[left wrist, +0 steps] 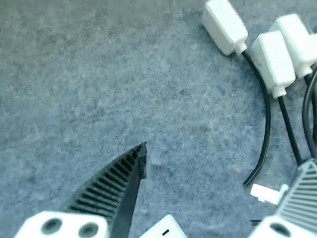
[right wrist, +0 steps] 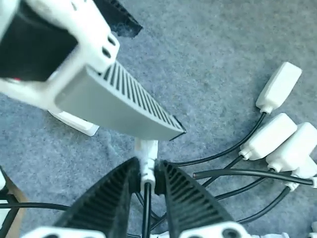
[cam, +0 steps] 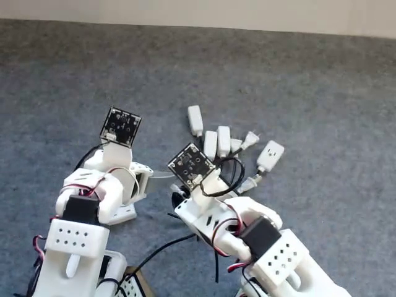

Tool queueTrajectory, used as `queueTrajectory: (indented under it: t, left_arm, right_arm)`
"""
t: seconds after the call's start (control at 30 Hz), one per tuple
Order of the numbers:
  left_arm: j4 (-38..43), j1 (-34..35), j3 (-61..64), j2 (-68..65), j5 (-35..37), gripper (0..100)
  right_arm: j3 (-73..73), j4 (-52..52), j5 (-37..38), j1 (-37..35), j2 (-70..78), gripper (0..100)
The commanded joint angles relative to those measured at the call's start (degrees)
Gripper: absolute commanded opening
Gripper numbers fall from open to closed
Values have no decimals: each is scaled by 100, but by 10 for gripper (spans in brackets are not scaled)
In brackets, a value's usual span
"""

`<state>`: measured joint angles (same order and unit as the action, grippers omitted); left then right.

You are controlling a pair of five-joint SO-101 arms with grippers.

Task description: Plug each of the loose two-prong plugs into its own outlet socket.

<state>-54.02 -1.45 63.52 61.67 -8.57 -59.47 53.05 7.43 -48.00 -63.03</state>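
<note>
The grey carpeted table (cam: 309, 80) is seen steeply from above, farthest off, in the high view, with both arms at the camera's side. The wrist views are taken close over the carpet, along the left gripper (left wrist: 228, 153) and the right gripper (right wrist: 147, 166). The white box-shaped sockets on black cables (cam: 216, 142) (left wrist: 272, 62) (right wrist: 270, 136) are shared by all three views, the small white plug (left wrist: 265, 193) (right wrist: 147, 148) by both wrist views.

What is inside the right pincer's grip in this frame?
A white plug, with its black cord trailing back between the fingers; the right pincer is shut on it. Its front end lies under the left arm's grey finger, so the prongs cannot be seen.
</note>
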Motion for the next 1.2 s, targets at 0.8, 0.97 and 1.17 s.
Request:
queueTrajectory:
  t: [0.8,0.97,1.17]
  left_arm:
    - [-123,892,-831,-75,-246,411]
    - [-721,2141,-2229,-1024,-492,411]
    - [-1714,3688,-4514,-3451,-519,411]
  right_arm:
    - [1912,919,-9,734,1218,5]
    - [1947,945,-44,725,1578,5]
    - [2202,1218,-220,470,2325,5]
